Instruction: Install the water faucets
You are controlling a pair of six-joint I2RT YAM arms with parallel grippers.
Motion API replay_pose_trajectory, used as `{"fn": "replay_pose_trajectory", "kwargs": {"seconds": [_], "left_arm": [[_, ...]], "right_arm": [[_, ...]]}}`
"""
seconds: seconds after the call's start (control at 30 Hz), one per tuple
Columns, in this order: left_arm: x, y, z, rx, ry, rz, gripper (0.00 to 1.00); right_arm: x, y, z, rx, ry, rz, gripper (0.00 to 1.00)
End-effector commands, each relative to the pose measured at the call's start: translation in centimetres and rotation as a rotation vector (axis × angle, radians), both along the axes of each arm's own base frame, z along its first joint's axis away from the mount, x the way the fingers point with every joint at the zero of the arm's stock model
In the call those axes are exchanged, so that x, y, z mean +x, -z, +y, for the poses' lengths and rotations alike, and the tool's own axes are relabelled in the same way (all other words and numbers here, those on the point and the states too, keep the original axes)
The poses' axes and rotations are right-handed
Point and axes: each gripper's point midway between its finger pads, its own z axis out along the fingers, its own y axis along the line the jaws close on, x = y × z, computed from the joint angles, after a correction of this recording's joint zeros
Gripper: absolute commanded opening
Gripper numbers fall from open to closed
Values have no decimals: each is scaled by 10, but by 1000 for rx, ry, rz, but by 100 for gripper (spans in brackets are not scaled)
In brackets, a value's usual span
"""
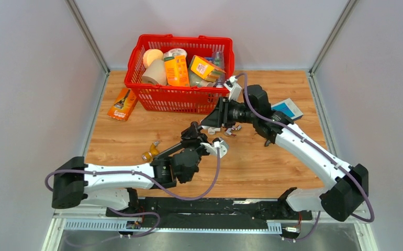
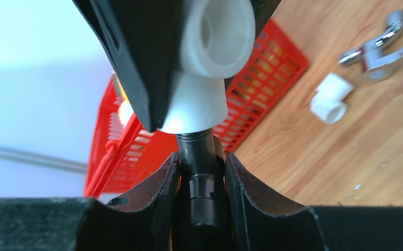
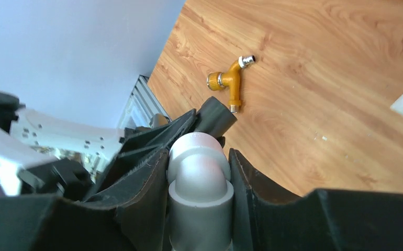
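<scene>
Left gripper [image 2: 202,157] clamps the dark grey pipe [image 2: 202,191], a smooth round tube with a stepped collar. Straight beyond its fingertips, the tube's end meets a white elbow fitting [image 3: 199,180] pinched in the right gripper [image 3: 198,151]. Fingers hide the tube's remaining length; how far the end enters is unclear.

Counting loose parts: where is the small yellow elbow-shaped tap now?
The small yellow elbow-shaped tap lies loose on the wooden table, left of centre in the top view, between the red plastic basket and the left arm.
</scene>
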Motion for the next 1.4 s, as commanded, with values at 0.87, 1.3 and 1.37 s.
{"fn": "replay_pose_trajectory", "kwargs": {"seconds": [0.87, 1.3, 1.37], "left_arm": [[-85, -66, -24, -387, 844, 615, 0], [-95, -74, -51, -309, 997, 709, 0], [-93, -74, -52, -299, 995, 713, 0]], "right_arm": [[-89, -84, -58, -58, -536, -1464, 100], [-95, -65, -33, 7, -729, -1367, 84], [-94, -65, -31, 12, -732, -1346, 76]]}}
